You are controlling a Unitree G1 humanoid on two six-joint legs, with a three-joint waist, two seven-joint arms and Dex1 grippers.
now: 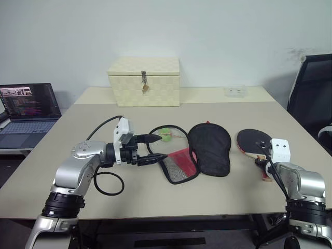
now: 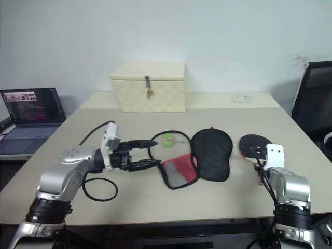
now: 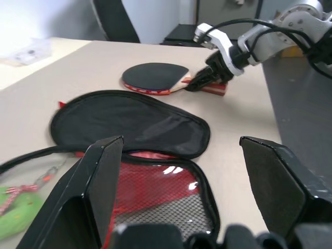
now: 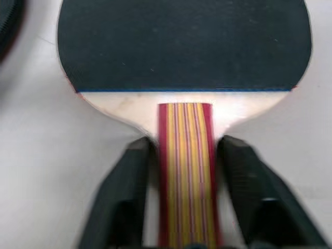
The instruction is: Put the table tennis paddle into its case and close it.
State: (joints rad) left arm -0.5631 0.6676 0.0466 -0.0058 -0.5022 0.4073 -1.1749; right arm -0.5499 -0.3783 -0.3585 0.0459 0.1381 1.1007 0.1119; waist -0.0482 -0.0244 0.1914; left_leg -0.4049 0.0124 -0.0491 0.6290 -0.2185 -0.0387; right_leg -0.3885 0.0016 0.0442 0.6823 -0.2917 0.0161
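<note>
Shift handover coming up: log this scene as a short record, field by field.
paddle: flat on the table, black face up, to the right of the case
case: unzipped, black half lying open, red mesh half beside it
right gripper: fingers on both sides of the paddle's handle, closing on it
left gripper: open, just above the table, pointing at the case's red mesh half
ball: green, in the far end of the case's mesh half
box: cream, latched, at the table's far side
paddle in case: not yet

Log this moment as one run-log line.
right gripper: shut on paddle handle, paddle flat on table | left gripper: open, at case | case: open, no paddle inside
</note>
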